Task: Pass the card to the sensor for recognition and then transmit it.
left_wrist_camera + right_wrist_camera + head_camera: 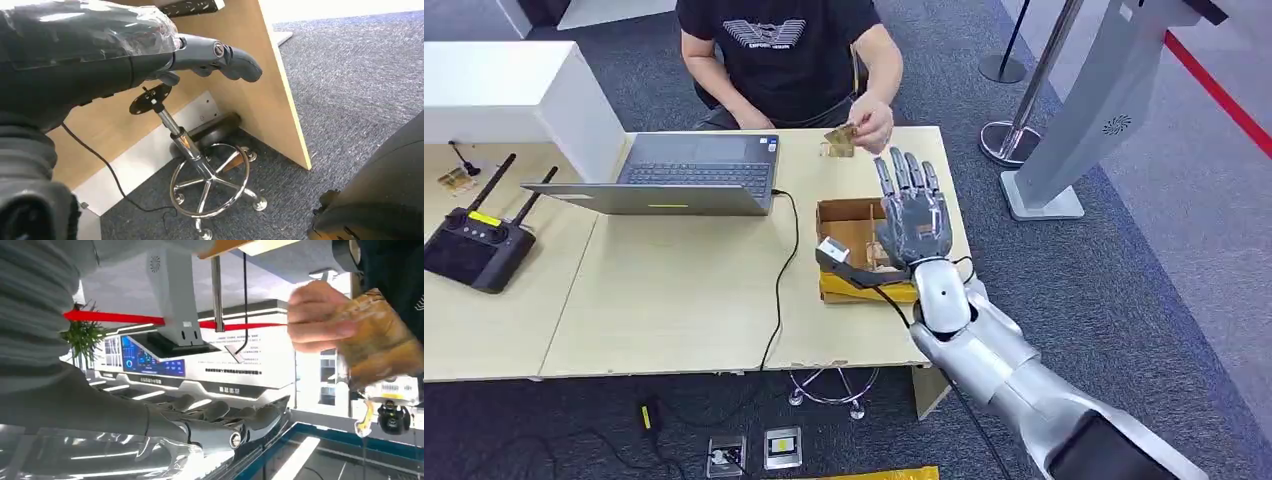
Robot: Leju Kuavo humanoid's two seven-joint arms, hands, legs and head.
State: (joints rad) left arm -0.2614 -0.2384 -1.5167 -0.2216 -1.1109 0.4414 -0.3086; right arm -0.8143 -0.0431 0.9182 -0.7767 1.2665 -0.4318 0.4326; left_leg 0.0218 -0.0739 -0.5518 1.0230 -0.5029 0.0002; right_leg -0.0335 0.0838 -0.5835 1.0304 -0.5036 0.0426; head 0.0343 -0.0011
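A Kuavo humanoid's right hand hovers over the far right part of a light wooden table, fingers spread wide and holding nothing, above an open cardboard box that sits on a yellow base beside a small black sensor unit. At roughly 11 o'clock from that hand, a seated person in a black T-shirt pinches the card, a tan, glossy piece, in one hand just above the table's far edge; card and robot fingers are near each other but apart. In the right wrist view the same card looms close in the person's fingers, clear of the robot's outstretched fingertips. The left hand hangs below the tabletop near a chrome stool base on grey carpet; it is open. At 9 o'clock from the box stands an open laptop, with a black twin-antenna remote controller further along that line.
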